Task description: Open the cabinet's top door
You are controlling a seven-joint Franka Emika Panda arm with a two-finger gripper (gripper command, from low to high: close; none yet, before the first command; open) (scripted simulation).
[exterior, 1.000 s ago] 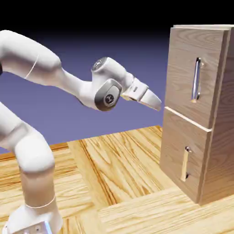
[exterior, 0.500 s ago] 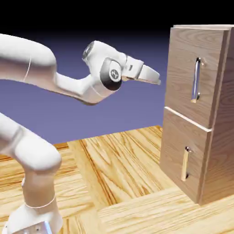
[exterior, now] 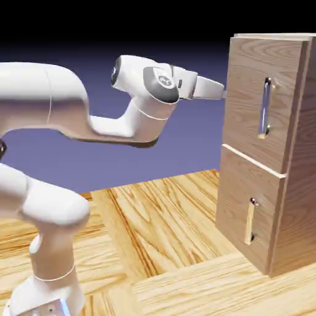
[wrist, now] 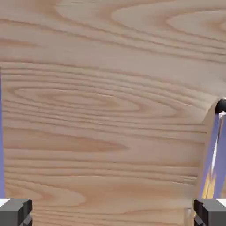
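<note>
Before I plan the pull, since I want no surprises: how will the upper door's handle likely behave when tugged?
The upper handle will probably feel stiff, being a straight metallic bar mounted near both ends. Its glossy shine suggests it could be slippery. Tipping or rolling seems unlikely, as it sits fixed to the door.

Simulated room, apparently, parquet-like wooden surface (exterior: 154,228)
</note>
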